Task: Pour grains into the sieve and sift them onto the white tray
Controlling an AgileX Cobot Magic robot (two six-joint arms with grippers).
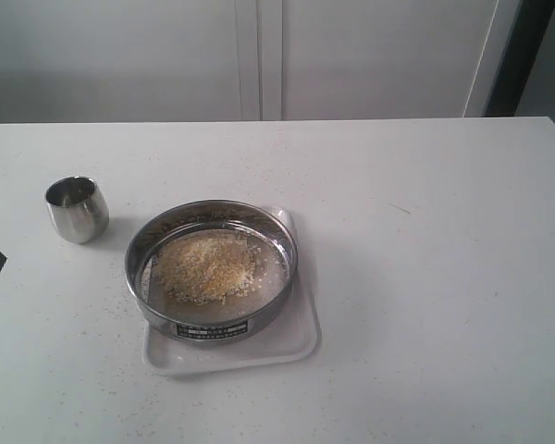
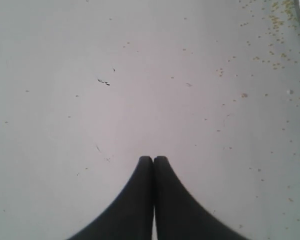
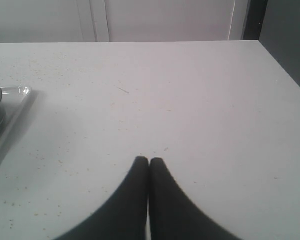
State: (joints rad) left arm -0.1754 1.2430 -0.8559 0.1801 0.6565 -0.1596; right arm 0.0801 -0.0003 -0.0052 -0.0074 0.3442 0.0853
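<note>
White matte table (image 1: 444, 277), light scuffs and specks on it, pale panelled wall (image 1: 259, 55) right behind its far edge, dark strip (image 1: 527, 55) past the far right corner. Widest open stretch of the table is right of the tray; a narrower one lies along the near edge. Flat white rectangular plastic tray (image 1: 231, 356) sits left of centre. Round steel-rimmed mesh sieve (image 1: 213, 211) stands upright on it, black-and-white label (image 1: 213, 329) facing the near side, and overhangs the tray's left rim. Mixed yellow and pale grains (image 1: 208, 266) lie piled in the middle of the mesh; whether any are on the tray under it, can't tell. Loose yellow granules (image 2: 275, 20) are scattered on the table by the sieve. Small rounded steel cup (image 1: 77, 209) stands upright left of the sieve, apart from it, looks empty. Left hand (image 2: 153, 159) pressed together over table, holding nothing. Right hand (image 3: 149, 160) likewise, right of the tray.
</note>
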